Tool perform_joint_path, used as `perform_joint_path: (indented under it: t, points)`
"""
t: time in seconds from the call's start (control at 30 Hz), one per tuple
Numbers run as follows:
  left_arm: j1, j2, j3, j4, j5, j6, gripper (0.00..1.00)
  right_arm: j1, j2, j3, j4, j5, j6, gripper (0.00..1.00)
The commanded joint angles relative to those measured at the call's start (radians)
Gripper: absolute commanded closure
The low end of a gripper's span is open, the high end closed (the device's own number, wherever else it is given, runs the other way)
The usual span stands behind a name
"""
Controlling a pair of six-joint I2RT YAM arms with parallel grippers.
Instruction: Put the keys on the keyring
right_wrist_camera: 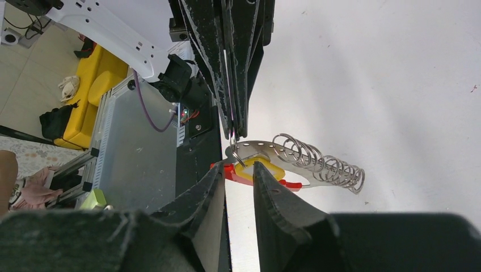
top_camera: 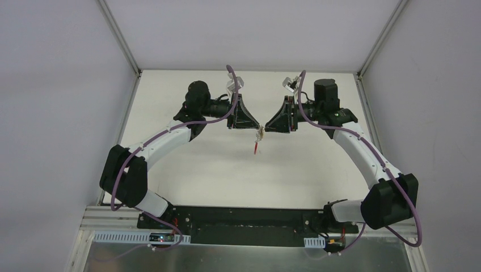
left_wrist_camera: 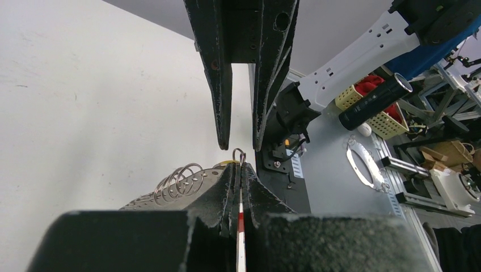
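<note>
**A:** Where are the keys now?

**B:** The keys [right_wrist_camera: 317,161] are in the air between the two hands, above the middle of the bench [top_camera: 198,170]. They do not lie on it.

**A:** Which hand has them?

**B:** The left hand [right_wrist_camera: 232,127]. Its fingers are pressed together and pinch the bunch at its end. There a small wire ring [left_wrist_camera: 239,154] comes out just past the fingertips. From this end the grey loop heads fan out to one side, one behind the other.

**A:** And the right hand?

**B:** The right hand [right_wrist_camera: 238,170] faces the left one, tip to tip. Its fingers are spread a little, with a clear gap between them. The small wire ring and one end of the red band [right_wrist_camera: 289,184] sit at the mouth of this gap. I cannot tell if the fingers touch them.

**A:** Is there something more on the bunch?

**B:** A yellow piece [right_wrist_camera: 269,169] lies against the red band, just beside the right fingertips. In the top view a red strip [top_camera: 256,148] hangs from the bunch toward the bases of the arms.
</note>
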Motion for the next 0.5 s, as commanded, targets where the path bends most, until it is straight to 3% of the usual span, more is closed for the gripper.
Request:
perform_joint_path:
  t: [0.0, 0.47]
  points:
    - [-0.003, -0.018, -0.005, 0.086, 0.029, -0.020, 1.00, -0.002, 0.003, -0.006, 0.067, -0.051, 0.032, 0.73]
    - [-0.003, 0.006, -0.012, 0.170, 0.036, -0.085, 1.00, 0.013, 0.014, -0.004, 0.083, -0.072, 0.034, 0.79]
